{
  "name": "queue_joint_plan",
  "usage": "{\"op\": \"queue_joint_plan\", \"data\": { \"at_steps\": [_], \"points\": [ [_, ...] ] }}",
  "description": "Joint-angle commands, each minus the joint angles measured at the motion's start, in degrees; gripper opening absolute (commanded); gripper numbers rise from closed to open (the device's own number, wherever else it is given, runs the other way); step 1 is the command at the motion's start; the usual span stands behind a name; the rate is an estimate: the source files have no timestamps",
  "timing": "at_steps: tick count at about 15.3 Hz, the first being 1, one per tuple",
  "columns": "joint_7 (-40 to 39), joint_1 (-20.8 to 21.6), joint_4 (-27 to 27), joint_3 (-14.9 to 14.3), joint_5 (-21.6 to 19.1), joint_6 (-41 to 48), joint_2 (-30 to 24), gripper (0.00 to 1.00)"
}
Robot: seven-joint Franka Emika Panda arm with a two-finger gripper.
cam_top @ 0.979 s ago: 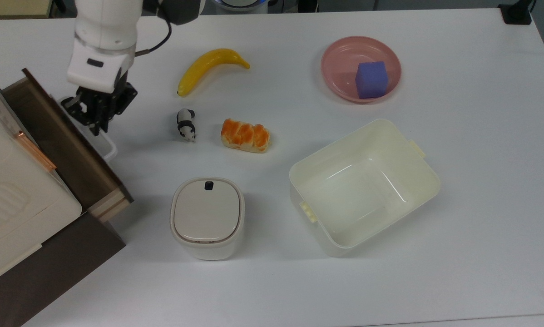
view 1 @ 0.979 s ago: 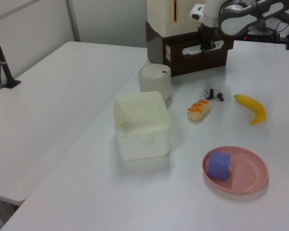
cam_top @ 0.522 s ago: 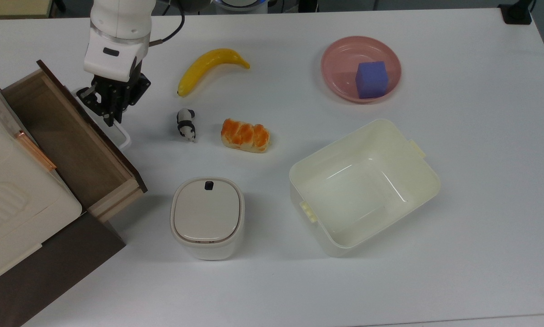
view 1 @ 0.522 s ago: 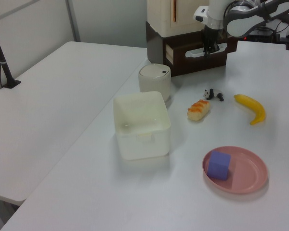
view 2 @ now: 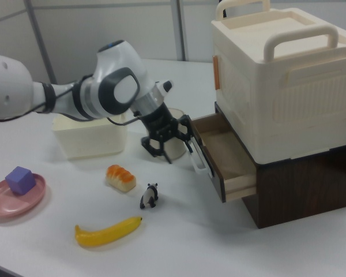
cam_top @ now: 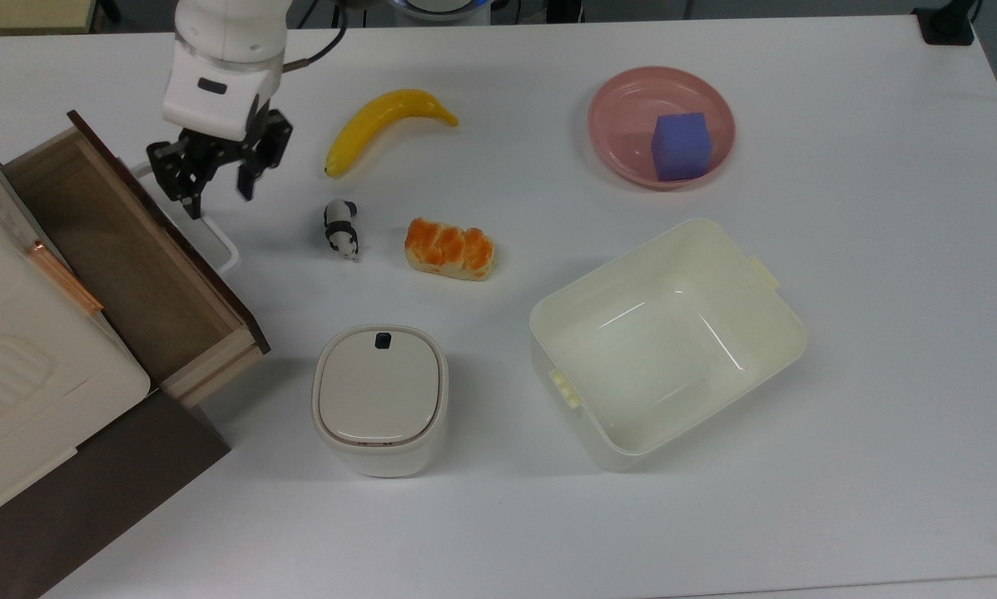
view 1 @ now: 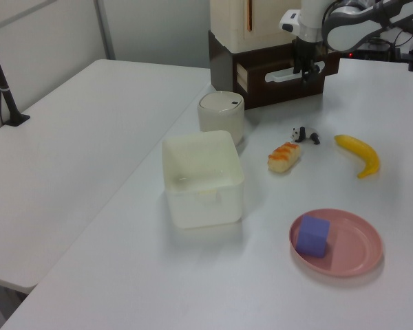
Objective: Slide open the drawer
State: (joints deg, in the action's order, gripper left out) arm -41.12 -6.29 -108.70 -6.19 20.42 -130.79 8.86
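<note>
The drawer (cam_top: 128, 254) stands pulled out from the dark brown cabinet (view 2: 303, 184) at the top view's left, its light wood inside open to the eye and its dark front panel facing the bench (cam_top: 798, 516). Its white loop handle (cam_top: 215, 241) sticks out from that panel, and the fingers (cam_top: 192, 200) hang spread apart just above the handle's upper end — released, gripping nothing. In the right view the fingers (view 2: 151, 151) sit just to the left of the handle (view 2: 197, 158), close beside it; whether a tip touches it cannot be told.

A cream box (view 2: 282, 81) with two carry handles sits on top of the cabinet. To the top view's right of the fingers, near at hand, stands a small panda figure (cam_top: 340, 227), and just beyond it a bread roll (cam_top: 450, 248). A banana (cam_top: 386, 126) lies above those, also to the top view's right of the fingers. Below the fingers in the top view, beside the drawer's lower corner, is a white lidded bin (cam_top: 380, 399). Well apart from the fingers — toward the top view's right — sit an open cream tub (cam_top: 740, 291) and a pink plate (cam_top: 623, 108) bearing a purple cube (cam_top: 680, 146).
</note>
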Motion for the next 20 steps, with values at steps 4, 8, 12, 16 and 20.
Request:
{"op": "queue_joint_plan", "data": {
  "at_steps": [4,8,12,16,20],
  "points": [
    [3.4,6.5,6.9,0.0,-9.2,18.4,-2.9,1.0],
    [14.4,10.0,9.4,0.0,-10.7,22.5,-3.3,1.0],
    [24.9,10.9,11.9,0.0,-14.5,25.5,-3.8,1.0],
    [36.1,10.9,13.2,0.1,-15.2,27.9,-5.4,1.0],
    [41.6,10.9,14.4,0.0,-15.7,32.3,-6.2,1.0]
  ]
}}
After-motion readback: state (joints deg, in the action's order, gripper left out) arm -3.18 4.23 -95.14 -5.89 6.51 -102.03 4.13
